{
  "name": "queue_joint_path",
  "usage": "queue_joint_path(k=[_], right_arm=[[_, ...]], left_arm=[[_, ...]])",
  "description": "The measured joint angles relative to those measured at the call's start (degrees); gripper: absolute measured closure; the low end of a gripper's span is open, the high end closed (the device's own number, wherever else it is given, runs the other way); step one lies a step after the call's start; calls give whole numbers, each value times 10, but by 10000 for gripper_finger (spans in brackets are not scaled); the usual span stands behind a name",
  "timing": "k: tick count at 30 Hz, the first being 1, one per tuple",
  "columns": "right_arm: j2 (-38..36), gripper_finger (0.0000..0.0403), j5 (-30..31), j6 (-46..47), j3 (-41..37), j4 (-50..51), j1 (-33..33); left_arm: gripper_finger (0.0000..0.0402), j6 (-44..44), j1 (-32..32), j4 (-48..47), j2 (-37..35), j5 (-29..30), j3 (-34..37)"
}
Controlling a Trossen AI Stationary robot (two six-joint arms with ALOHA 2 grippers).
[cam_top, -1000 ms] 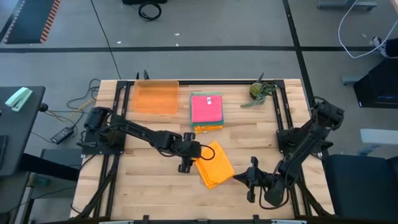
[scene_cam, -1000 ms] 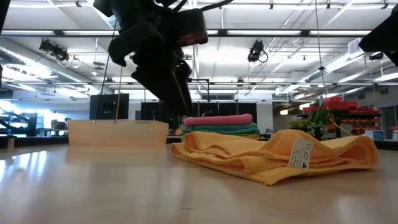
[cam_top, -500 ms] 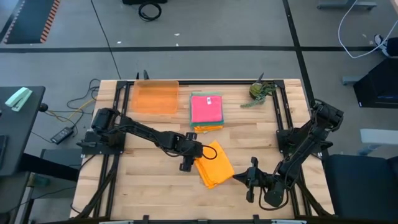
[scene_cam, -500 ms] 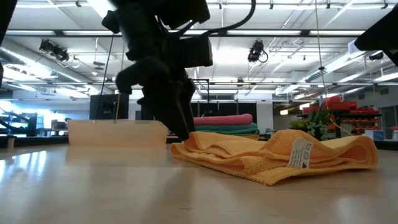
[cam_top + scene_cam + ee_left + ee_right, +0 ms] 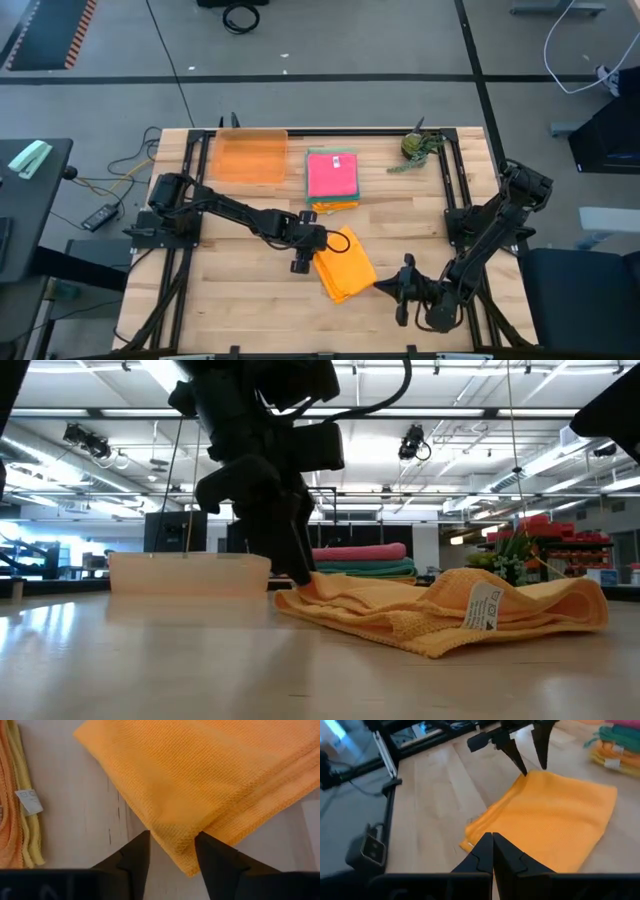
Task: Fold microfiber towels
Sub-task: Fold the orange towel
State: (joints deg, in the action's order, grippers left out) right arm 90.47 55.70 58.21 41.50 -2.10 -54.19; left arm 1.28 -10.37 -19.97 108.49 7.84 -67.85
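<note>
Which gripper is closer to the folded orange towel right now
Left. The left gripper straddles the orange towel's edge, fingers open; the right gripper waits shut, just off its opposite corner.

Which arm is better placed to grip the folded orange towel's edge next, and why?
Left, probably. The left gripper has its fingers open on either side of the orange towel edge. The right gripper sits shut just off the towel's other side and would have to open first.

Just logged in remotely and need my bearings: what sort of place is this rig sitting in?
Most likely a robotics lab or industrial workshop, not a home. The wooden table stands on a grey concrete floor marked with black tape lines; the low view shows ceiling strip lights and a big open hall.
</note>
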Motion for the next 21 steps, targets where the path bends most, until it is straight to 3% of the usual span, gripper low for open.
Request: queue_joint_path(k=[3,7,11,16,21], right_arm=[[27,392,-5,26,0,-39,5],[94,369,-52,-51,10,-120,39],[151,320,-102,-145,77,-113,81],[188,235,-146,-169,169,-10,119],[225,179,-129,-160,231,54,126]], left_arm=[[270,1,-1,0,0,0,0],[327,8,-1,1,0,0,0],[385,9,-1,1,0,0,0],[383,9,-1,0,0,0,0],[387,9,-1,0,0,0,0]])
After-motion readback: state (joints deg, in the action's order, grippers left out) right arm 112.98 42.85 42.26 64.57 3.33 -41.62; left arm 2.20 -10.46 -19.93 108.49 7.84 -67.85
